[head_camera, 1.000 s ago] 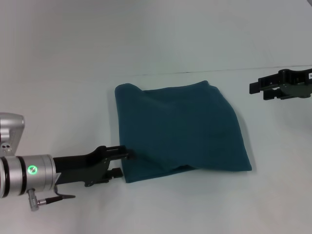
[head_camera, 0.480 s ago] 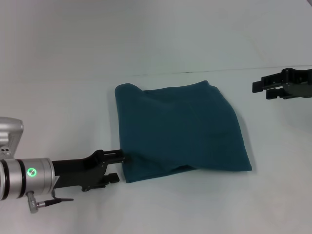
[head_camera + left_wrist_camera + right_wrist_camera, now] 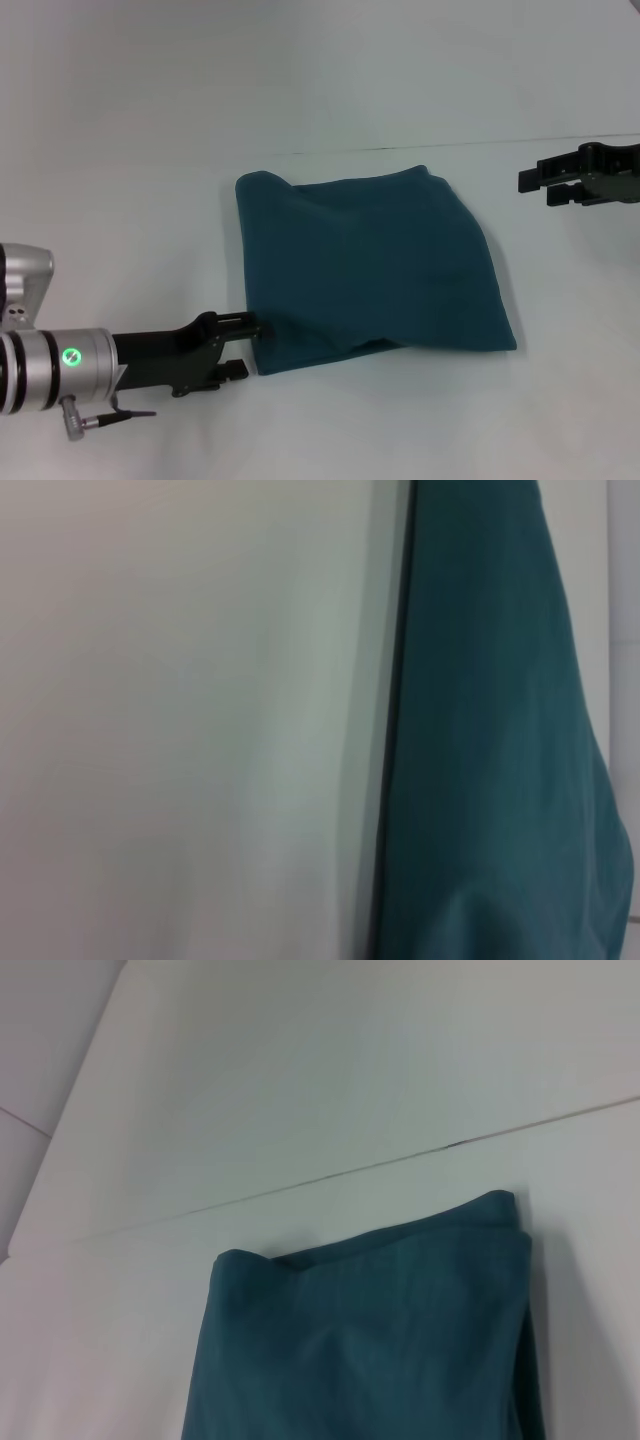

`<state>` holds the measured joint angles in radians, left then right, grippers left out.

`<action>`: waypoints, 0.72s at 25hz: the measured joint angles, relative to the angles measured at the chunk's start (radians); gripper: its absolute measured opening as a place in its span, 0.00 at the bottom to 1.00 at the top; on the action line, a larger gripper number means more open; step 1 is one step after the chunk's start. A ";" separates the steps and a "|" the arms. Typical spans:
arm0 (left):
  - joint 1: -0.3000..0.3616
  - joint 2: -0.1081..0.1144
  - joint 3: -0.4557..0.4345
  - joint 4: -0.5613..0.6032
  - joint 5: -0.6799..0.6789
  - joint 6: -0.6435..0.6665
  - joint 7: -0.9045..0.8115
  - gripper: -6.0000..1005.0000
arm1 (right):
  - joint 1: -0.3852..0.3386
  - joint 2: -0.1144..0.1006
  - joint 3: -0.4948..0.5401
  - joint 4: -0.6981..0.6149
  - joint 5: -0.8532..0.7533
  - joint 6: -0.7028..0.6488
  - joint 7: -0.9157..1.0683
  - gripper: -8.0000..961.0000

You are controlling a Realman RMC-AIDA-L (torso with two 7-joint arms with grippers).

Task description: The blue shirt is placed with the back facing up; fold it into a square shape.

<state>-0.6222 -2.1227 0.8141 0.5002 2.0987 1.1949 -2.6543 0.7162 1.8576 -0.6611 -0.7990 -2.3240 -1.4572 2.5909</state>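
The blue shirt [image 3: 372, 272] lies folded into a rough square in the middle of the white table, plain side up. Its folded edges also show in the left wrist view [image 3: 500, 740] and the right wrist view [image 3: 370, 1340]. My left gripper [image 3: 243, 345] is low at the shirt's near-left corner. It is open, with one finger at the cloth's edge and the other just off it. My right gripper [image 3: 538, 186] hovers open over bare table, well off to the right of the shirt's far-right corner.
A thin seam [image 3: 520, 141] crosses the white table [image 3: 150, 150] just behind the shirt. Bare table surrounds the shirt on all sides.
My left arm has barely moved, its fingers still at the shirt's corner. My right gripper has barely moved. The shirt has not moved.
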 joint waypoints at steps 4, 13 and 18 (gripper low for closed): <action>-0.004 0.000 0.000 -0.011 0.000 -0.005 0.002 0.75 | -0.001 0.000 0.000 0.002 0.000 0.000 -0.001 0.64; -0.010 -0.009 0.000 -0.013 0.000 -0.015 0.001 0.74 | -0.003 0.000 0.000 0.005 0.000 0.000 -0.003 0.63; -0.037 -0.014 -0.001 -0.040 -0.002 -0.039 -0.013 0.74 | -0.003 0.000 0.000 0.005 0.000 0.000 -0.001 0.63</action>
<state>-0.6593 -2.1367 0.8130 0.4602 2.0966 1.1562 -2.6670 0.7131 1.8576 -0.6612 -0.7943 -2.3239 -1.4576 2.5903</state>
